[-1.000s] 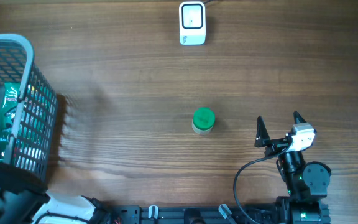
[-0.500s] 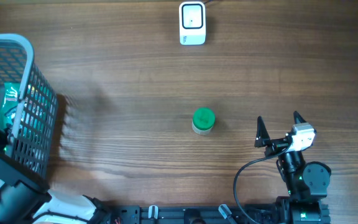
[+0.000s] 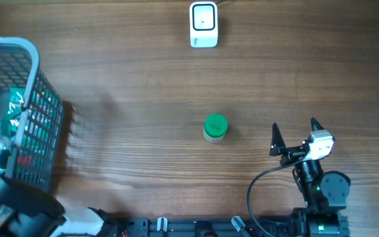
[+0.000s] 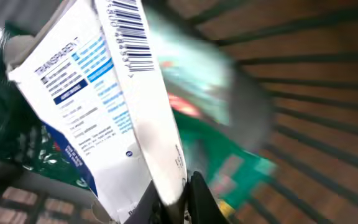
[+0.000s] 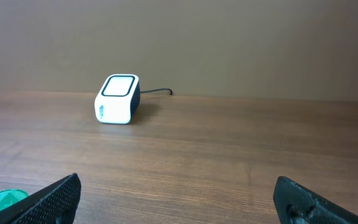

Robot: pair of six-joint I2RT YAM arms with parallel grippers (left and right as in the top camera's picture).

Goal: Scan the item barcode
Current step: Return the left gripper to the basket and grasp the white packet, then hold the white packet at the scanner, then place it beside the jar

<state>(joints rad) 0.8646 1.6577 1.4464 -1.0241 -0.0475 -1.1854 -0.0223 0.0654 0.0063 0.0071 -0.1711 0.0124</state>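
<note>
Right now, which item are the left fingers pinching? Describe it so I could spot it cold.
Start at the grey wire basket at the left edge of the table. Inside it, the left fingers pinch an edge of a white packet. Unlike the green packets beneath, it is white with blue print and a barcode at one end.

We look down on a wooden table (image 3: 143,79), its brown grain running from 9 o'clock to 3 o'clock across the whole overhead view. Light falls soft and even on the boards. From the right wrist view, a plain, matte, grey-brown wall (image 5: 229,37) rises behind the table's far edge at 12 o'clock, evenly lit.
</note>
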